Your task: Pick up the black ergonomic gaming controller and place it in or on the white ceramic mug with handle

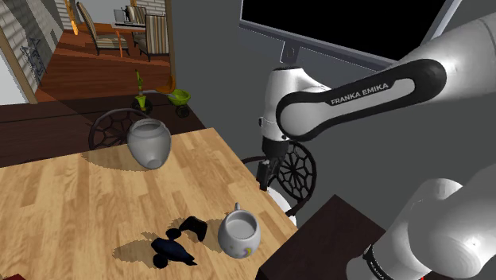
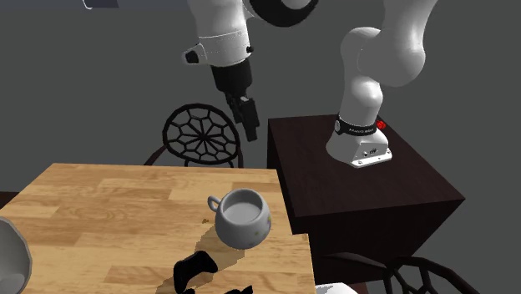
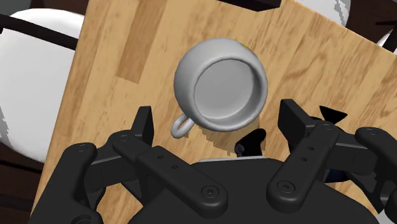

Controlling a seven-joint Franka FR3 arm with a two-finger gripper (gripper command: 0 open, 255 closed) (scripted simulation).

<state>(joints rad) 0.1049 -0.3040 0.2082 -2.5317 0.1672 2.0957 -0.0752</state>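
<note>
Shoulder view: the tool (image 1: 265, 173) hangs fingers-down beyond the bench (image 1: 87, 199) edge, above a dark wheel-backed chair (image 1: 298, 171), well apart from the goods. I judge the approach has barely begun, with nothing grasped yet. The black controller (image 1: 193, 229) lies flat on the bench at 9 o'clock of the white mug (image 1: 238, 232), just beside it. The mug stands upright, mouth up, ready to receive. A 2nd dark, bluish object (image 1: 171, 250) sits at 7 o'clock of the controller; its kind is hard to make out. A grey pot (image 1: 149, 143) stands at 11 o'clock, well apart. Second exterior view: the tool is high at 12 o'clock of the mug, by the chair back, and the controller is at 7 o'clock of the mug. The lower edge cuts off the 2nd dark object. Wrist view: the fingers stand wide apart and empty, with the mug framed between them, its handle nearer 1 finger. The controller (image 3: 254, 141) shows as a sliver between mug and tool body, the rest hidden, so its grasp axis cannot be read. It looks broad against the mug's mouth and would likely rest on the rim.
</note>
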